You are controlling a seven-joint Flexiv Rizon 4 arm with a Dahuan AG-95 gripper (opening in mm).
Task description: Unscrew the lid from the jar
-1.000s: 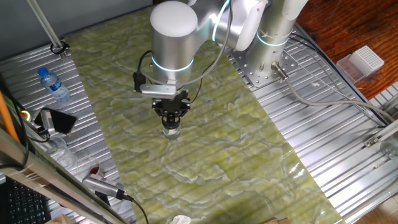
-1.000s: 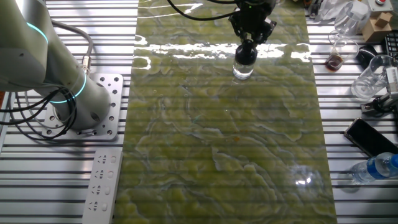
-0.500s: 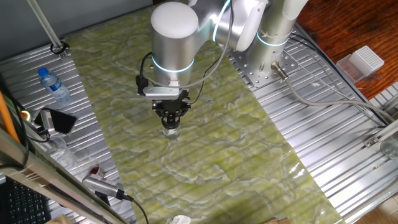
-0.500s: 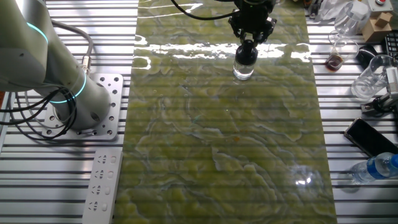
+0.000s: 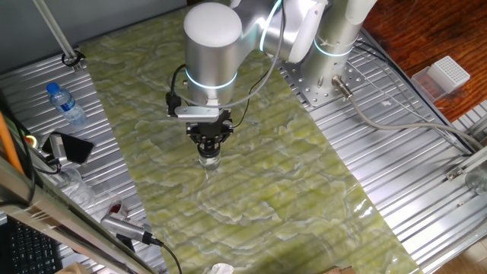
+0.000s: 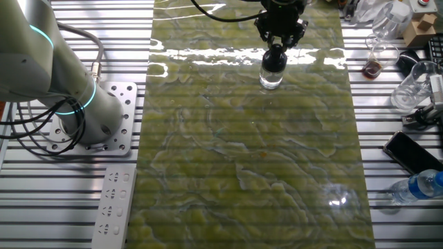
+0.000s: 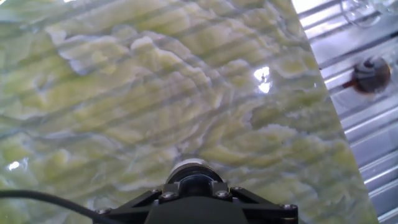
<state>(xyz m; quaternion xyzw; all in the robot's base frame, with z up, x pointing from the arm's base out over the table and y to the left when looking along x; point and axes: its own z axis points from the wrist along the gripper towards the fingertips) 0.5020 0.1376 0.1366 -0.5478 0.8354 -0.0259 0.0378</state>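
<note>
Lid (image 6: 274, 58) on jar (image 6: 270, 77), seemingly not off yet. Jar upright on surface (image 6: 249, 159), under wrist. Pincer (image 6: 276, 50) clamped on lid from above. Left: finish unscrewing, lift lid clear. Thread progress not visible.

Lying on the ribbed metal table (image 5: 426, 175): a green marbled mat (image 6: 249, 159), a water bottle with blue cap (image 5: 65, 104), a black phone (image 6: 413, 152), a white power strip (image 6: 114, 204). Standing at the edge: a clear cup (image 6: 410, 86).
</note>
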